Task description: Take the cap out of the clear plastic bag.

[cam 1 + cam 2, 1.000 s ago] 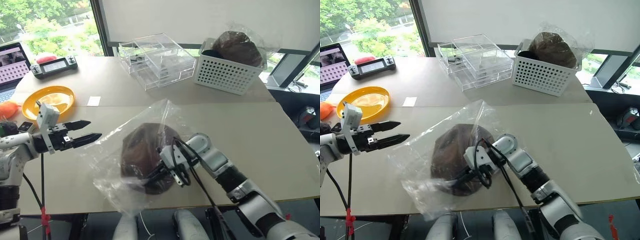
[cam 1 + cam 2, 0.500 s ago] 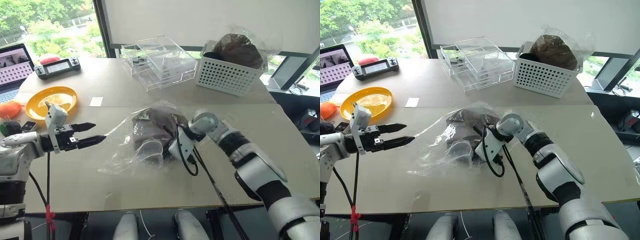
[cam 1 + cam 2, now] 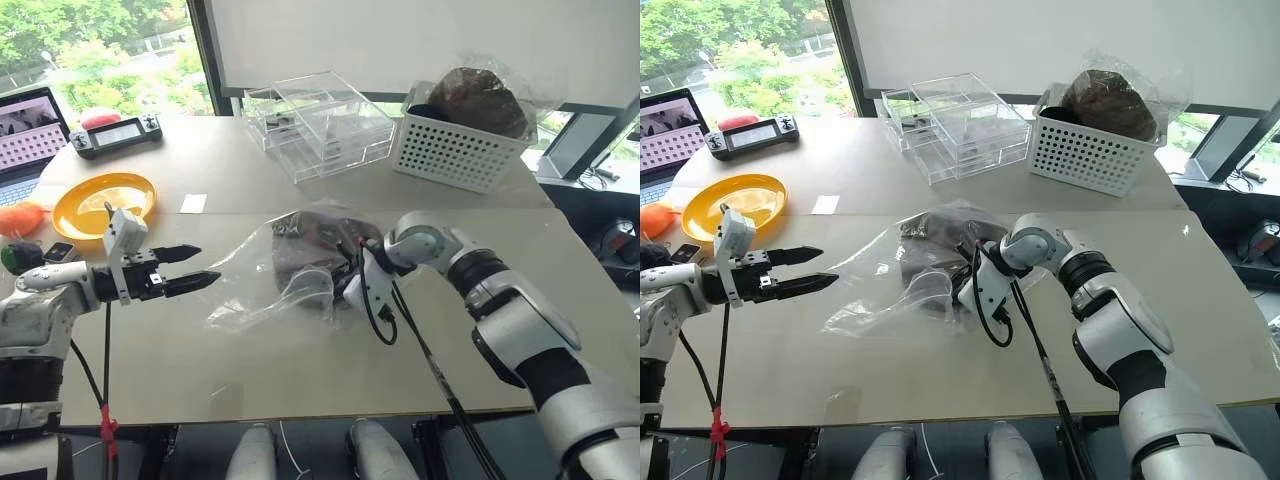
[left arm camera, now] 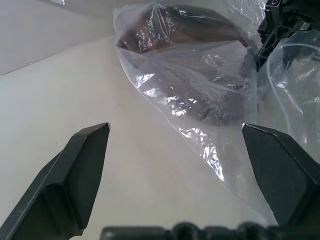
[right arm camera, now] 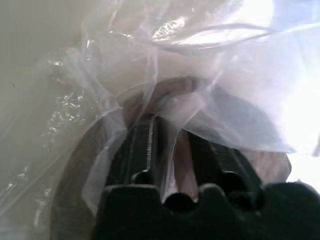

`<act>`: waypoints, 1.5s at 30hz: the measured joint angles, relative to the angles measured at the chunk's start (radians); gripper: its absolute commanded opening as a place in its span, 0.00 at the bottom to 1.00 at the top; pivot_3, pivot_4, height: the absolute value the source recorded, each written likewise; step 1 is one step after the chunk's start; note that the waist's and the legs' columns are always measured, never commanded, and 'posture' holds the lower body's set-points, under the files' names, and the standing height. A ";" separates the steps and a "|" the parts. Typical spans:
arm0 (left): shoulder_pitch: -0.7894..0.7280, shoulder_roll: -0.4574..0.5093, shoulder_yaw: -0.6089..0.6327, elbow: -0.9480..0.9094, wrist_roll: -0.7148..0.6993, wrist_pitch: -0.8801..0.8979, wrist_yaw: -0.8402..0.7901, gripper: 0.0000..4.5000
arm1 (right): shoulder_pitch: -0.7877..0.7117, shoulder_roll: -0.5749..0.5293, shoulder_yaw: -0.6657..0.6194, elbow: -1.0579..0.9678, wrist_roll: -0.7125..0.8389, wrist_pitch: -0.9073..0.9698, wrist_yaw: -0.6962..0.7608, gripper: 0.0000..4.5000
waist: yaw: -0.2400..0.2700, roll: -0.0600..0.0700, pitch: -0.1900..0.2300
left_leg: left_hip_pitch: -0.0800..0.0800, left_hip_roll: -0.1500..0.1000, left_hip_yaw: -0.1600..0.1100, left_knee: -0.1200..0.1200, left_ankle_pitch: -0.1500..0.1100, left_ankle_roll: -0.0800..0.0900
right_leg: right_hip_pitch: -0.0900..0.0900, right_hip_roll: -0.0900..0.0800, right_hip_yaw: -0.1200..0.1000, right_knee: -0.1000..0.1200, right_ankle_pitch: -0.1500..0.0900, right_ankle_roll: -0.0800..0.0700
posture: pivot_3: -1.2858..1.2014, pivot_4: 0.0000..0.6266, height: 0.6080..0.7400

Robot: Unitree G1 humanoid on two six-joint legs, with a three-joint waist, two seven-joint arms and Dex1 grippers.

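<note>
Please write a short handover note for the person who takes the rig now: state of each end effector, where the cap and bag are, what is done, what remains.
Left end effector: open, holding nothing, level above the table, pointing at the clear plastic bag.
Right end effector: pushed into the bag's right side, film draped over its fingers; whether it grips anything cannot be told.
The cap: inside the bag, which lies crumpled mid-table.
Done: bag and cap are on the table.
Left: pull the cap free of the bag.
</note>
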 measured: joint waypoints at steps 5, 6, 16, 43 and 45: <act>-0.031 -0.014 -0.019 0.027 0.009 -0.011 -0.013 1.00 | 0.153 -0.071 -0.018 -0.295 0.196 0.251 0.221 0.64 | 0.009 0.000 0.000 | -0.002 0.000 -0.001 0.000 0.000 0.000 | -0.001 0.000 -0.001 -0.001 0.000 0.000 | 0.52 0.24 0.96; -0.038 -0.017 -0.024 0.034 0.011 -0.012 -0.014 1.00 | 0.189 -0.095 -0.019 -0.378 0.228 0.323 0.256 0.64 | 0.010 0.001 0.001 | -0.003 0.000 -0.001 0.000 0.000 0.000 | -0.001 0.000 -0.001 -0.001 0.000 0.000 | 0.52 0.24 0.96; -0.063 -0.043 -0.046 0.060 0.033 -0.028 -0.032 1.00 | 0.340 -0.322 -0.129 -0.944 0.349 0.792 0.353 0.64 | 0.018 0.005 0.004 | -0.007 0.000 0.000 0.001 0.000 0.000 | -0.007 0.000 -0.001 -0.001 -0.003 0.006 | 0.52 0.24 0.96; -0.120 -0.082 -0.108 0.121 0.087 -0.059 -0.070 1.00 | 0.380 -0.021 -0.744 -1.747 1.160 2.650 -0.507 0.64 | 0.018 0.006 0.004 | -0.021 0.000 -0.002 0.009 0.000 0.000 | -0.017 0.000 -0.003 0.004 0.000 0.000 | 0.52 0.24 0.96; -0.140 -0.093 -0.122 0.125 0.090 -0.059 -0.072 1.00 | 0.375 0.023 -0.751 -1.746 1.164 2.710 -0.572 0.64 | 0.021 0.006 0.004 | -0.023 0.000 -0.002 0.009 0.000 0.000 | -0.018 0.000 -0.003 0.004 0.000 0.000 | 0.52 0.24 0.96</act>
